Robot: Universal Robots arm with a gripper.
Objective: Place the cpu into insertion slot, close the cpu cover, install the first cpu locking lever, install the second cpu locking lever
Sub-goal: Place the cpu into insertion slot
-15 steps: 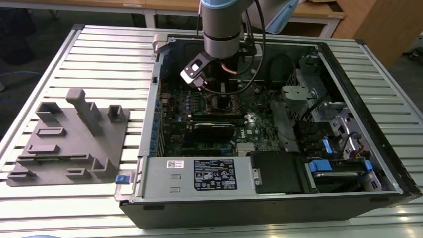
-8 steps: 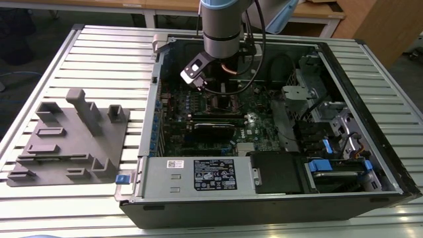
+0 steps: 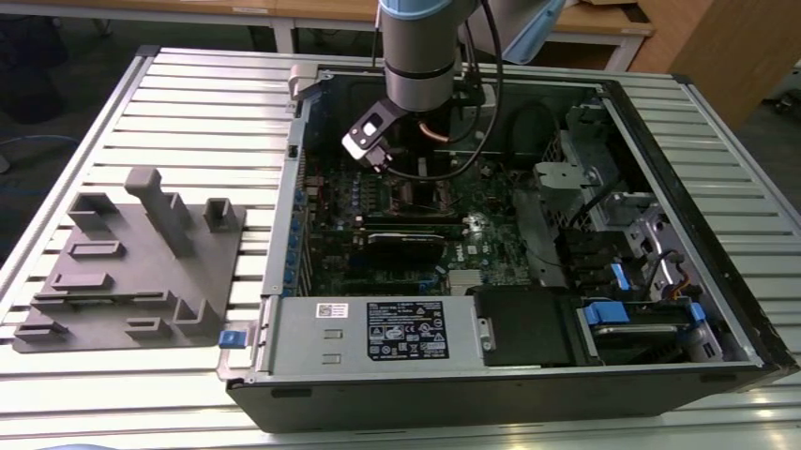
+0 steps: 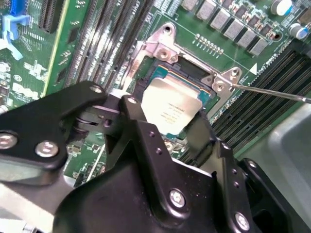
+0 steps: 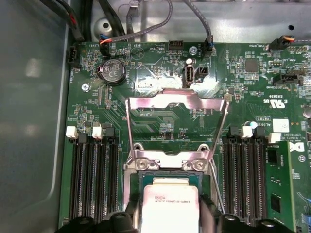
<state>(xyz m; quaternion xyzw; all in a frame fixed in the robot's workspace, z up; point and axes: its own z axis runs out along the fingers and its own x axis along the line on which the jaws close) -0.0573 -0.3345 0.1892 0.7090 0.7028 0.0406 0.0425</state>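
A slatted metal bench (image 3: pixel 188 94) carries a black open computer case (image 3: pixel 501 398) lying on its side. A silver-grey robot arm (image 3: pixel 423 56) reaches down into the case over the green circuit board (image 5: pixel 97 97).

On that board, in the first wrist view, the thin square silvery cpu cover (image 5: pixel 177 101) is swung open, away from the socket, leaving the way in free. The insertion slot (image 4: pixel 187 73), a small square socket with a dark centre, lies directly under the black jaws. The jaws are drawn in against two opposite edges of the flat square silver-grey cpu (image 4: pixel 170 108) and have it in their grip. The chip sits over the slot, but I cannot tell whether it is fully seated or just above it.

The main risk seems to be a skewed chip. If it meets the slot tilted or turned, it could ride on the rim or bend the contacts. A thin wire lever (image 4: pixel 272 91) just beside the slot could also catch a jaw.
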